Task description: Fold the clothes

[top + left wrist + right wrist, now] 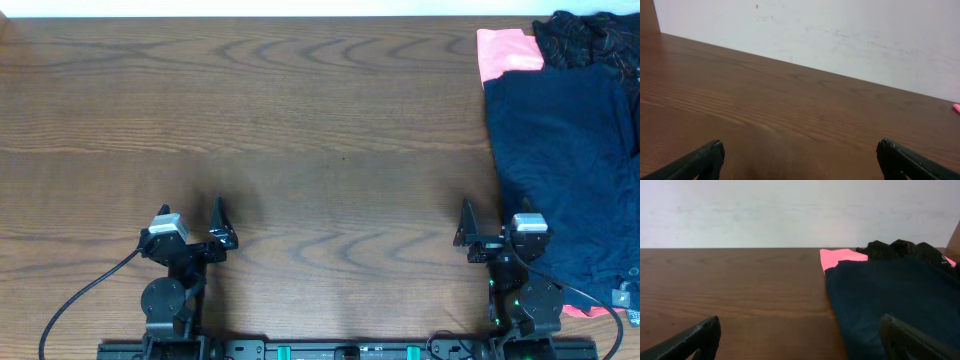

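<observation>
A pile of clothes lies at the right edge of the table. A dark navy garment (pixel 565 170) is on top, spread flat; it also shows in the right wrist view (pixel 895 300). A salmon-pink garment (pixel 505 52) sticks out behind it, seen too in the right wrist view (pixel 837 257). A black patterned garment (pixel 590 38) is bunched at the far right corner (pixel 900 249). My left gripper (pixel 222 228) is open and empty over bare wood at front left (pixel 800 160). My right gripper (pixel 466 232) is open and empty just left of the navy garment (pixel 800 337).
The brown wooden table (pixel 300 130) stretches across the view. A white wall (pixel 790 210) stands behind the far edge. A bit of pink cloth and a white tag (pixel 620 297) show at the front right by the right arm's base.
</observation>
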